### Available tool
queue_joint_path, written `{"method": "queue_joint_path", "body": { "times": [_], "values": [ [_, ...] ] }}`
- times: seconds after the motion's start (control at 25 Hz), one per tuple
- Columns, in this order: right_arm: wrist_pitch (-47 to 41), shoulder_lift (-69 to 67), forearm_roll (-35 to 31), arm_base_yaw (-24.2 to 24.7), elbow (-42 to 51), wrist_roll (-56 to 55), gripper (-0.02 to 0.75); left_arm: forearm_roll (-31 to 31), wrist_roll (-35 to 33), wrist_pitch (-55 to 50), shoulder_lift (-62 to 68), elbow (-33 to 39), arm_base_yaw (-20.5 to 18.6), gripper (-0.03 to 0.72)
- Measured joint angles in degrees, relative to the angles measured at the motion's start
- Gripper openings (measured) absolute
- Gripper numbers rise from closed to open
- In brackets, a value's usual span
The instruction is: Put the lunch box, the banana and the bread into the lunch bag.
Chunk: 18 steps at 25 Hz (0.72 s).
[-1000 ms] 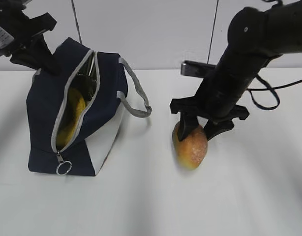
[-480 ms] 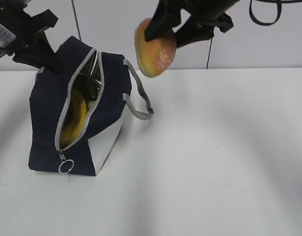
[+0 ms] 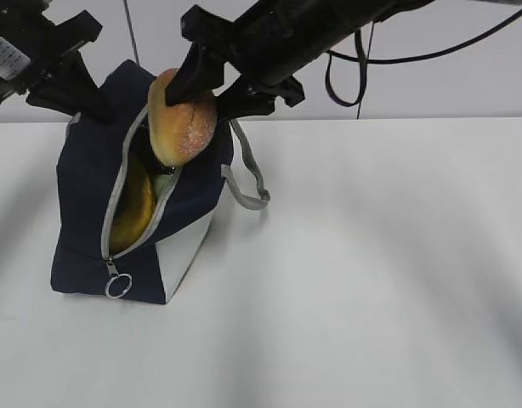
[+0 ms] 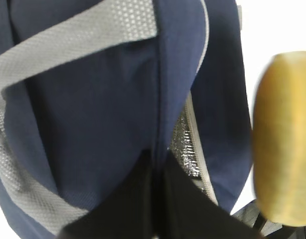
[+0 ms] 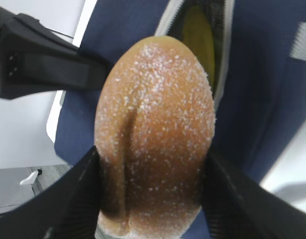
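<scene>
Bread (image 3: 182,119) clamped between both fingers of right gripper (image 5: 152,174), one finger on each long side, split facing the wrist camera. Roll hangs over the open zipper mouth of the lunch bag (image 3: 87,204), above the table (image 3: 371,280). Banana (image 3: 133,212) lies inside the bag. Left gripper (image 4: 155,199) pinched tight on a fold of the bag's navy fabric at its top edge.

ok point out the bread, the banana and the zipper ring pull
bread (image 3: 183,119), exterior view, sugared side
banana (image 3: 135,208), exterior view, yellow part inside the opening
zipper ring pull (image 3: 118,286), exterior view, metal ring
</scene>
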State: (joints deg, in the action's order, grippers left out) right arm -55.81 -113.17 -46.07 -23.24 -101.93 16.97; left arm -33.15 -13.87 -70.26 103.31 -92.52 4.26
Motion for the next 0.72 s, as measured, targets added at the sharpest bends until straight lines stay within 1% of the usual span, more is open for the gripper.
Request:
{"method": "queue_joint_path", "body": {
  "times": [0.12,0.32,0.4,0.56,0.64,0.72],
  "values": [
    [3.9,-3.0,-1.8,-1.4,-0.1,1.7,0.417,0.0,0.0,0.0,0.0,0.0,0.0,-0.001],
    [8.7,-7.5,-2.5,-2.9,-0.1,3.4,0.422,-0.1,0.0,0.0,0.0,0.0,0.0,-0.001],
    [10.9,-9.0,-2.9,-2.9,-0.1,4.7,0.461,-0.2,0.0,0.0,0.0,0.0,0.0,-0.001],
    [14.3,-9.7,-4.1,-2.9,-0.2,8.8,0.597,-0.4,0.0,0.0,0.0,0.0,0.0,-0.001],
    [14.3,-9.8,-4.2,-2.9,-0.9,9.5,0.636,-0.4,0.0,0.0,0.0,0.0,0.0,-0.001],
    [13.6,-9.8,-3.6,-2.9,-2.1,9.9,0.65,-0.4,0.0,0.0,0.0,0.0,0.0,-0.001]
  ]
}}
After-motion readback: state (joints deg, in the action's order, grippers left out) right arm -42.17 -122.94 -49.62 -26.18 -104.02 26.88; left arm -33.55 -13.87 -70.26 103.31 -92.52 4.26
